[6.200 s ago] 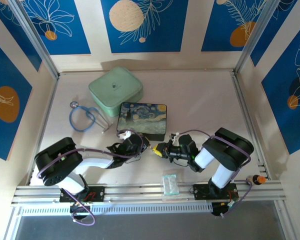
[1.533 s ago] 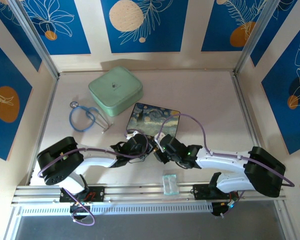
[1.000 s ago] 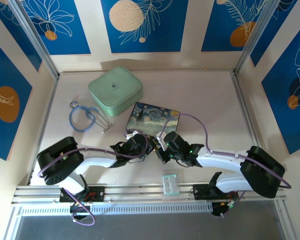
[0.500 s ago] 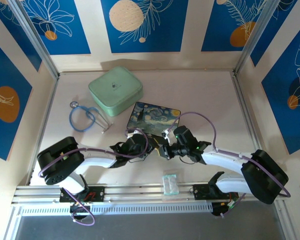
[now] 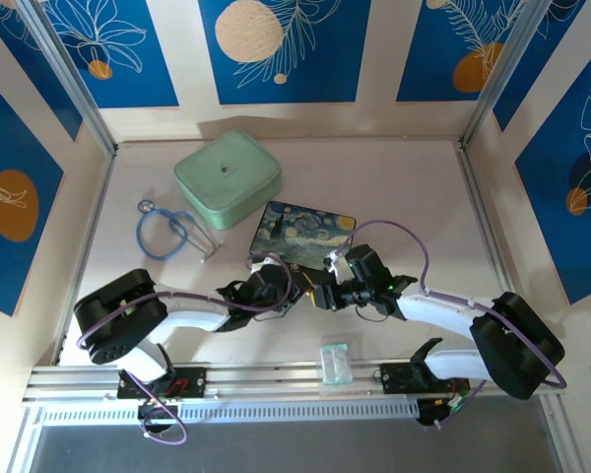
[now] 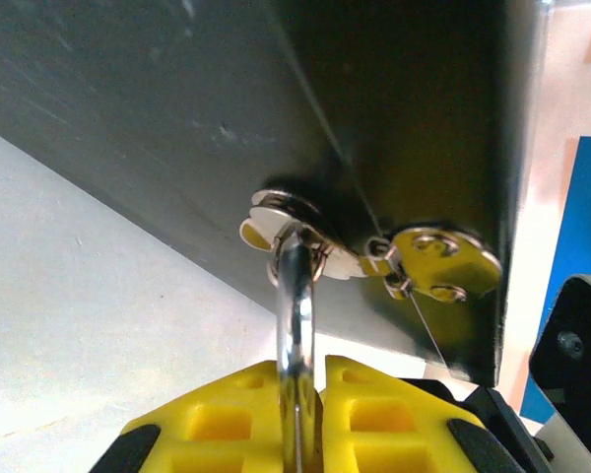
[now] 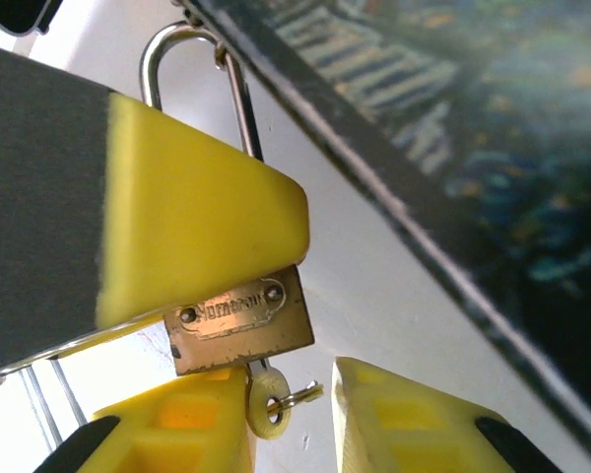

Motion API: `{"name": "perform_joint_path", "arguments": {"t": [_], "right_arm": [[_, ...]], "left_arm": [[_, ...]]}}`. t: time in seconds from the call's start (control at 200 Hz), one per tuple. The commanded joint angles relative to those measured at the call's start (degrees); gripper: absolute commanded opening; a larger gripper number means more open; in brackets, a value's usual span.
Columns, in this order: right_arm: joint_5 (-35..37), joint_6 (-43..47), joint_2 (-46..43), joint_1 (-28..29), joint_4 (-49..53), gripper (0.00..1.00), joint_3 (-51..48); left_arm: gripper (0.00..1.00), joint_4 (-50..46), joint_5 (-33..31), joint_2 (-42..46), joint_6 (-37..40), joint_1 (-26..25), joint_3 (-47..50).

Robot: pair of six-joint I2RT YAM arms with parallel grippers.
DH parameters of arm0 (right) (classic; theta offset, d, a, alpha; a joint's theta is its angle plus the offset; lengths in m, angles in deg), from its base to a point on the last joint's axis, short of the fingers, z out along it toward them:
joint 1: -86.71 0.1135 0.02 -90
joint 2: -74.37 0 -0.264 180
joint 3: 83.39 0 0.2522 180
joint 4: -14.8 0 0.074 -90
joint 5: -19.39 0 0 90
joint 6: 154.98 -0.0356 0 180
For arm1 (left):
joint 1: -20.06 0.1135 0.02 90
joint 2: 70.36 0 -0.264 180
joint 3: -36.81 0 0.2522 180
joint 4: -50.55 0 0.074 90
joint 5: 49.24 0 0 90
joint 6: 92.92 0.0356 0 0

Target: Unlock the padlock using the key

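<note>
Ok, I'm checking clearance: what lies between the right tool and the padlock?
The key, stuck in the padlock's underside, hangs between the right tool's parted fingers; the right wrist view shows it.

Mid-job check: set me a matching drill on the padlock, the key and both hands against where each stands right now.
Things:
1. padlock
2. key
3. left hand
4. right hand

States:
A. fingers apart, one on either side of the key
B. inserted in the padlock's bottom
C. shut on the padlock
D. shackle hooked through the painted box's clasp

Pairs: 1-D, 2-B, 3-C, 4-A
</note>
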Motion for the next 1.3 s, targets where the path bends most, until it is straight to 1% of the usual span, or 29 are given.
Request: {"name": "perform_joint_path", "arguments": {"t": [0.0, 0.225, 0.32, 0.595, 0.665, 0.715, 1.166, 1.296], "right_arm": [[7.9, -2.4, -0.7, -3.5, 3.8, 0.27, 0.1], [7.7, -3.3, -0.9, -4.3, 3.8, 0.32, -0.2], [7.3, -3.8, -1.3, -4.8, 3.9, 0.38, -0.3], [7.5, -4.9, -2.8, -6.2, 4.3, 0.41, -1.0], [7.3, -5.3, -2.7, -6.5, 4.2, 0.49, -1.1], [7.1, -5.3, -2.6, -6.5, 4.3, 0.51, -1.0], [5.8, -5.6, -2.6, -7.4, 3.2, 0.52, -1.6], [5.5, -5.6, -3.0, -7.3, 2.3, 0.52, -1.9]], "left_arm": [[0.0, -0.2, 2.3, 0.3, 0.0, -0.3, 1.2], [0.0, -0.8, 1.7, 0.1, -0.2, -0.3, 1.7], [0.0, -1.1, 1.6, -0.2, -0.2, -0.3, 1.7], [0.0, -1.1, 1.2, -0.8, -0.7, -0.3, 2.0], [0.0, -1.8, 0.9, -0.7, -0.7, -0.3, 2.0], [0.0, -1.7, 0.9, -0.8, -0.7, -0.3, 2.1], [0.0, -0.6, 1.5, -2.8, -1.3, -0.3, 1.7], [0.0, -2.5, 0.8, -3.2, 0.0, -0.3, 1.3]]}}
